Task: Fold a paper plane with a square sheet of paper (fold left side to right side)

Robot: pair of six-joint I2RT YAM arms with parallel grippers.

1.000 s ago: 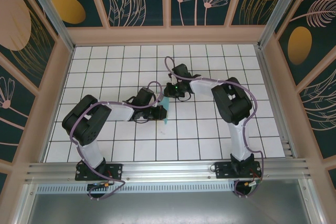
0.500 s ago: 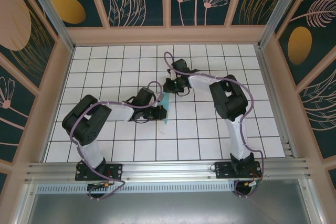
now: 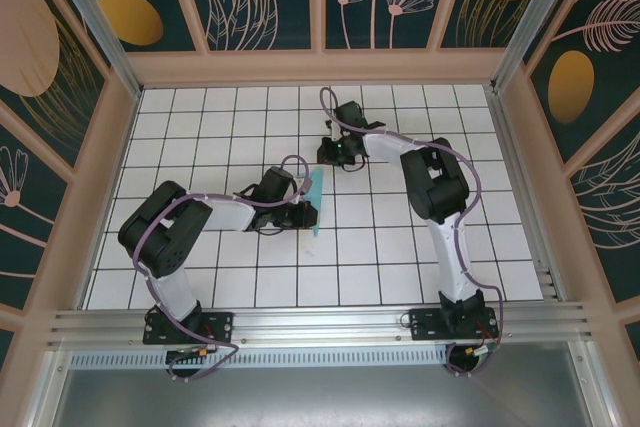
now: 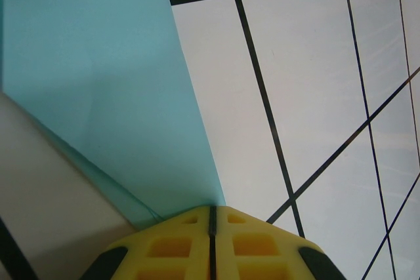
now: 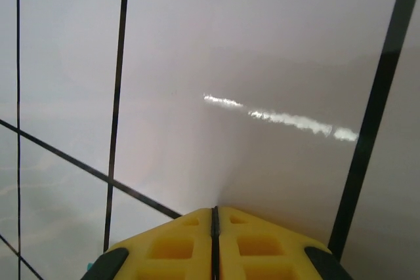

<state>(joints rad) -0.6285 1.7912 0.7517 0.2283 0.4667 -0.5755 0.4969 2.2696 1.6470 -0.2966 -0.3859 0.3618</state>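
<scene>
The turquoise sheet of paper lies folded into a narrow strip near the table's middle, running front to back. My left gripper is shut, and its yellow fingertips rest on the strip's near end. In the left wrist view the paper spreads away from the tips, with a second layer's edge showing at the lower left. Whether the tips pinch it or only press on it I cannot tell. My right gripper is shut and holds nothing, just beyond the strip's far end, its tips over bare white tile.
The white gridded table has raised wooden walls on the left, right and far sides. Both arm bases sit at the near metal rail. Purple cables loop above each forearm.
The right gripper has moved away from the paper toward the far side, and more of the strip's length now shows. The left arm has stayed put.
</scene>
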